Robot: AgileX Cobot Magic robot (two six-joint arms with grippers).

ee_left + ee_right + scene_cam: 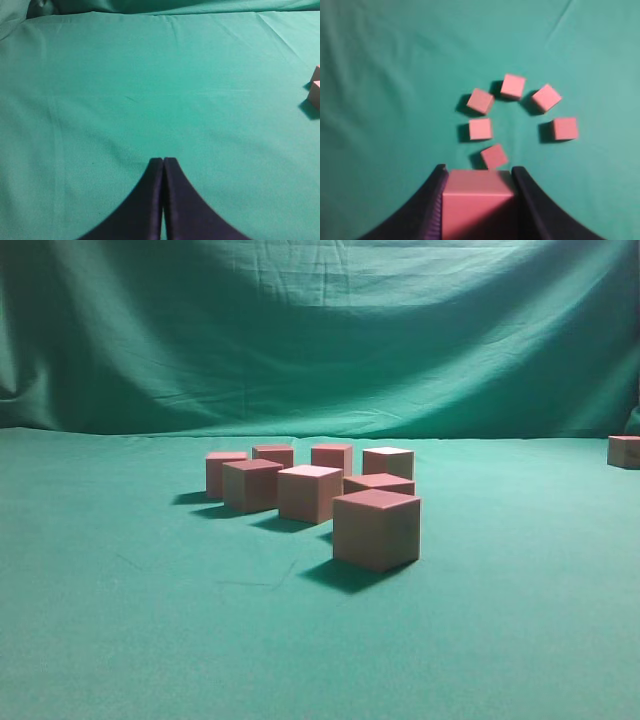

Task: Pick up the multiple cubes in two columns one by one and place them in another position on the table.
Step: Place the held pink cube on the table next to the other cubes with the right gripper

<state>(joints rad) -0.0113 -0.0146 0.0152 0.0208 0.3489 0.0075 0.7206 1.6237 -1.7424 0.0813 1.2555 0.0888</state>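
Note:
Several pinkish-red and tan cubes sit in a cluster on the green table (120,620); the nearest cube (376,528) is at the front and a lone cube (624,451) is at the far right edge. Neither gripper shows in the exterior view. My right gripper (477,172) is shut on a cube (477,202) and holds it high above the table. Below it, several cubes lie in a loose ring, the closest one (494,156) just beyond the jaws. My left gripper (163,161) is shut and empty over bare cloth, with the corners of two cubes (316,94) at the right edge of its view.
A draped green backdrop (320,330) hangs behind the table. Wide bare cloth lies left of the cluster and in front of it. In the left wrist view the backdrop's fold (30,10) shows at the top left.

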